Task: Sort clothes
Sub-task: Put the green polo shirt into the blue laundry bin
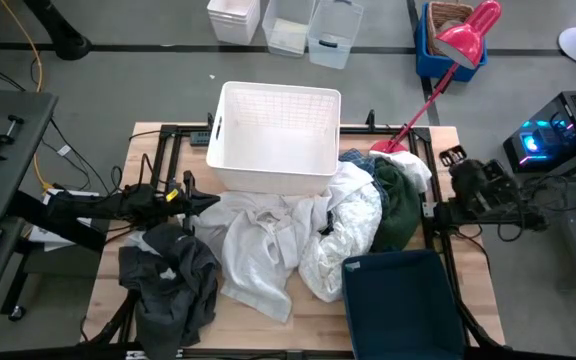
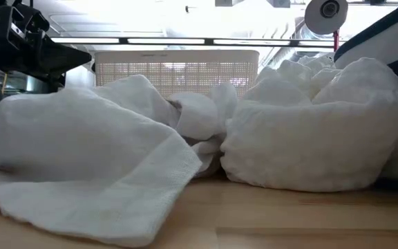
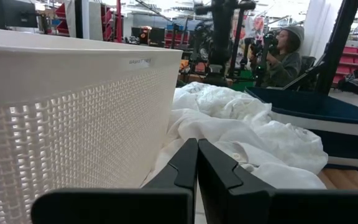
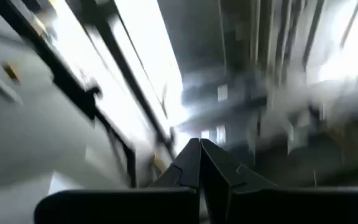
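Note:
The clothes lie in a heap on the table in front of the white basket. A charcoal grey garment lies at the near left, a cream one in the middle and a crumpled white one to its right. A dark green one and a plaid one lie at the right. My left gripper is shut and empty. It hangs just above the cream garment's left edge, beside the basket's near left corner. My right gripper is shut, empty, raised at the table's right edge and pointing up.
A dark navy bin stands at the near right, against the white heap. The basket takes up the far middle of the table. Bare wood shows along the near edge. A person sits beyond the table's right side.

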{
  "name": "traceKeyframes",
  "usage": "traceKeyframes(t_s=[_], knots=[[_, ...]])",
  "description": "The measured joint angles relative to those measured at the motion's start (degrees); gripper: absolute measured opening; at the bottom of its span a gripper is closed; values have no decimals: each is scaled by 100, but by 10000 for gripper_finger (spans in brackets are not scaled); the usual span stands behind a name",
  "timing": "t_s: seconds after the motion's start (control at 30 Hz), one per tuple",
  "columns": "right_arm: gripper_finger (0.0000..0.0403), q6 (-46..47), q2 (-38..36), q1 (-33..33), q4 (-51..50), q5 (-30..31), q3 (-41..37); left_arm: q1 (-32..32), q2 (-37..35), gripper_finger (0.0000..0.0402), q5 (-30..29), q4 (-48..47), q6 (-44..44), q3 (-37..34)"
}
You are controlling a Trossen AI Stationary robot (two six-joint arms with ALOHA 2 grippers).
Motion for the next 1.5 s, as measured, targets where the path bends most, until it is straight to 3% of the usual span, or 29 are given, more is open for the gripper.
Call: traceKeyframes(t_s=[0.13,0.27,0.37,0.47,0.67,0.73,0.87,1.0,1.17,1.33,1.5], knots=[[0,138,1292,0,-2299,-277,1532,0,0,0,0,-1,-1,0],[0,-363,2724,0,-5669,-885,3190,1,1,0,0,-2,-1,0],[0,-727,3726,0,-7550,-1269,4175,1,2,0,0,-2,1,0],[0,-769,4572,0,-8683,-1726,4989,1,0,0,0,-2,-1,0],[0,-571,5725,1,-9852,-2229,6074,1,2,0,0,-2,0,0],[1,-394,6004,-7,-10239,-2155,6331,1,2,0,0,-2,-1,0],[18,608,6607,-74,-11973,-1334,6871,-1,2,0,0,-2,-1,0],[76,1429,7038,-74,-13471,-757,7103,1,2,0,-1,-2,1,0],[174,2925,7274,-89,-14554,259,6799,-1,2,0,0,-2,1,0],[240,4013,7058,-452,-14473,291,5809,1,2,0,0,-2,1,0],[252,4019,6522,-922,-13767,-126,4651,1,2,0,-2,-2,1,0]])
